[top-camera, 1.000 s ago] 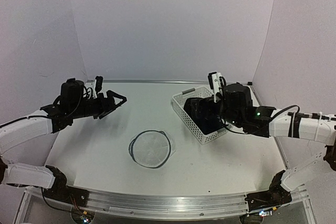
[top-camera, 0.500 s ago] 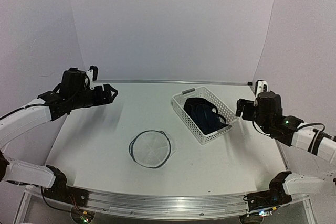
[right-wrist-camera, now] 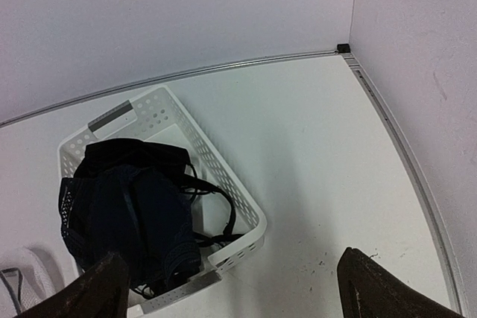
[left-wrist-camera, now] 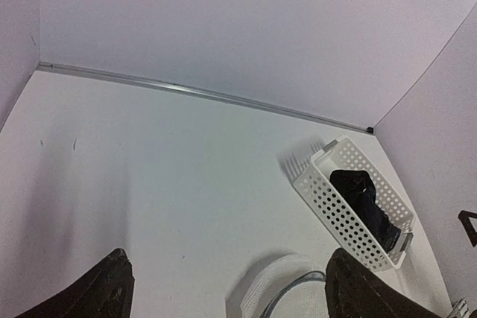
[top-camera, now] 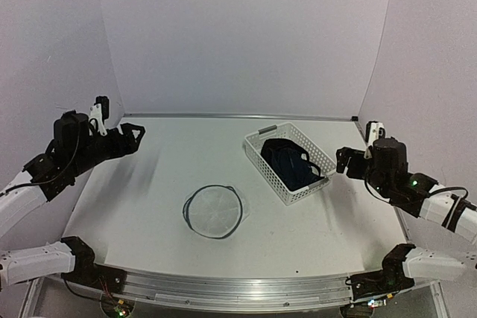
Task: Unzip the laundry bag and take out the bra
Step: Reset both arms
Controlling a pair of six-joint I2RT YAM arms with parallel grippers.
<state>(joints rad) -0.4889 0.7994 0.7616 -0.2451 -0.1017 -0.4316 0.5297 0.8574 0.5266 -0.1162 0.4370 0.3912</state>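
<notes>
1. Lying flattened on the table (top-camera: 141, 191) between the two arms, the laundry bag (top-camera: 214, 211) sits well apart from both grippers.
2. The left gripper (top-camera: 136, 137) hangs at the far left, jaws wide apart, holding nothing.
3. The right gripper (top-camera: 344, 161) hovers near the right side of the white basket (top-camera: 262, 167), jaws likewise apart and empty.
4. The bra (top-camera: 289, 163) rests inside that basket, thin straps showing.

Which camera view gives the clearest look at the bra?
The right wrist view: the bra lies close and large in the white basket, straps visible. The top external view shows it only as a small dark heap; the left wrist view shows a distant dark strip in the basket.
</notes>
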